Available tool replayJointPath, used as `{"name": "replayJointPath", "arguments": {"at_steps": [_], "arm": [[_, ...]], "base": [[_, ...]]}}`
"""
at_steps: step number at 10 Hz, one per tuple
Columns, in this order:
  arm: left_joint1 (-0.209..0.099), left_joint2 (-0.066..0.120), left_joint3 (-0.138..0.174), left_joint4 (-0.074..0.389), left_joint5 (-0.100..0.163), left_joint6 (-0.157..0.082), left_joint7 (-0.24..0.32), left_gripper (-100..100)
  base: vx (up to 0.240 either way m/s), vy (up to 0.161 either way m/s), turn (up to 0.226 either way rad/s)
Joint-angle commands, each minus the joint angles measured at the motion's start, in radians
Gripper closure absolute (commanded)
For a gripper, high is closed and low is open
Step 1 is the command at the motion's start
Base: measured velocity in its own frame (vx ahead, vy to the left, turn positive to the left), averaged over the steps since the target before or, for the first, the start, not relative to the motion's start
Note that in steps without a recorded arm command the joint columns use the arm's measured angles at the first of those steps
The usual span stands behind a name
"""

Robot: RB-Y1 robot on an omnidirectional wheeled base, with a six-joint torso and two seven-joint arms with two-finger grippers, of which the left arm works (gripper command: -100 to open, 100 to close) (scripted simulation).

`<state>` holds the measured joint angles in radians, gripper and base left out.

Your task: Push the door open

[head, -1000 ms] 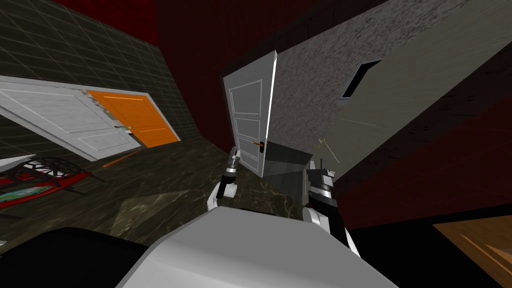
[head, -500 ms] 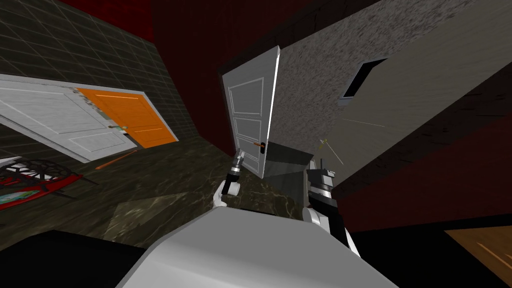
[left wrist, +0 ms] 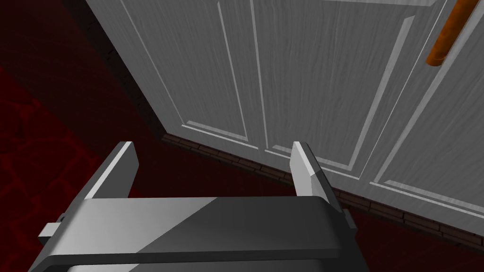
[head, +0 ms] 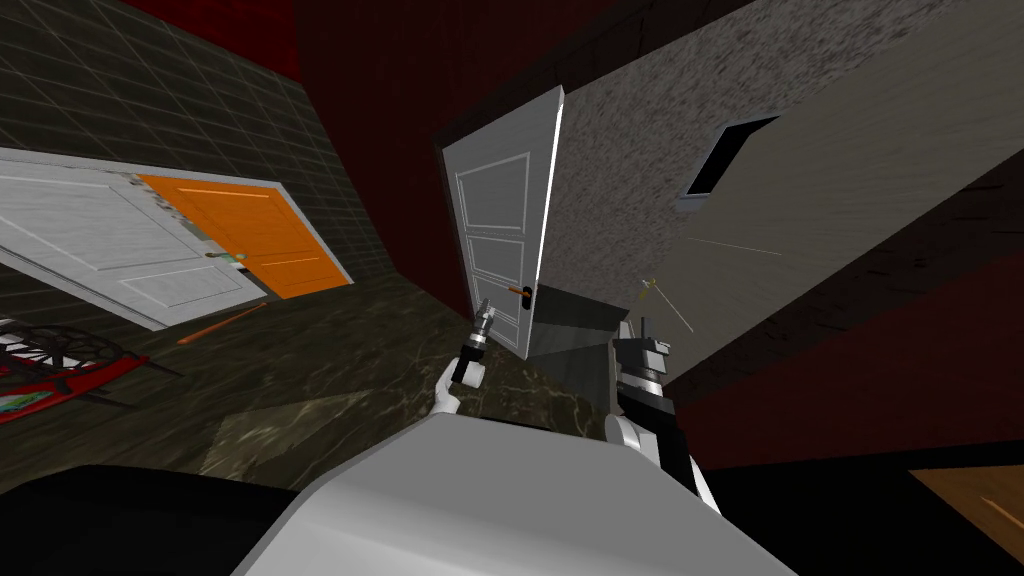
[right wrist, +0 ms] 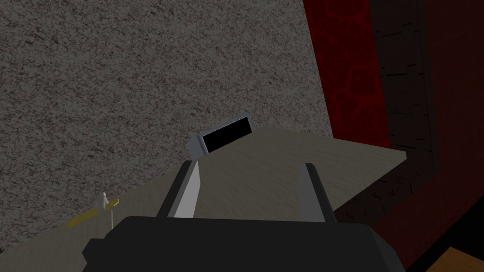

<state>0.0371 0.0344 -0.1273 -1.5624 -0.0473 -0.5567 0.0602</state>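
Note:
A white panelled door (head: 495, 220) stands partly open ahead of me, its bright edge facing me and an orange lever handle (head: 518, 291) low on its face. My left gripper (head: 486, 313) is open and sits close to the door's lower panel, below and to the left of the handle. In the left wrist view the door face (left wrist: 302, 80) lies right beyond the open fingers and the handle (left wrist: 446, 35) is off to one side. My right gripper (head: 640, 322) is open and empty, raised beside the opening to the right of the door.
A grey textured wall (head: 640, 170) with a small dark window (head: 715, 160) lies beyond the doorway. Dark red walls (head: 380, 90) flank the door. An orange door (head: 250, 235) and another white door (head: 110, 240) stand far left. Dark marbled floor (head: 330, 350) spreads out on my left.
My left gripper has moved forward and right, closer to the door's lower panel. The door has not swung further open. My view has shifted a little; the right arm has stayed put.

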Motion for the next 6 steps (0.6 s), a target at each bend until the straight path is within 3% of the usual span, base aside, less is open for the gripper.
{"name": "replayJointPath", "arguments": {"at_steps": [1, 2, 3, 4, 5, 6], "arm": [[-0.040, 0.000, -0.010, 0.050, -0.001, 0.015, 0.008, -100], [-0.040, 0.000, -0.010, 0.067, -0.001, 0.015, 0.008, -100], [-0.067, -0.001, -0.017, 0.109, -0.001, 0.021, 0.013, -100], [-0.067, -0.001, -0.017, 0.114, -0.001, 0.021, 0.013, -100], [-0.095, -0.002, -0.023, 0.153, -0.002, 0.028, 0.018, -100], [-0.095, -0.002, -0.023, 0.161, -0.002, 0.028, 0.018, -100]], "base": [[0.078, 0.059, -0.040], [0.056, 0.052, -0.023], [0.059, 0.057, -0.020], [0.047, 0.044, -0.015], [0.056, 0.044, -0.023], [0.041, 0.034, -0.016]]}}
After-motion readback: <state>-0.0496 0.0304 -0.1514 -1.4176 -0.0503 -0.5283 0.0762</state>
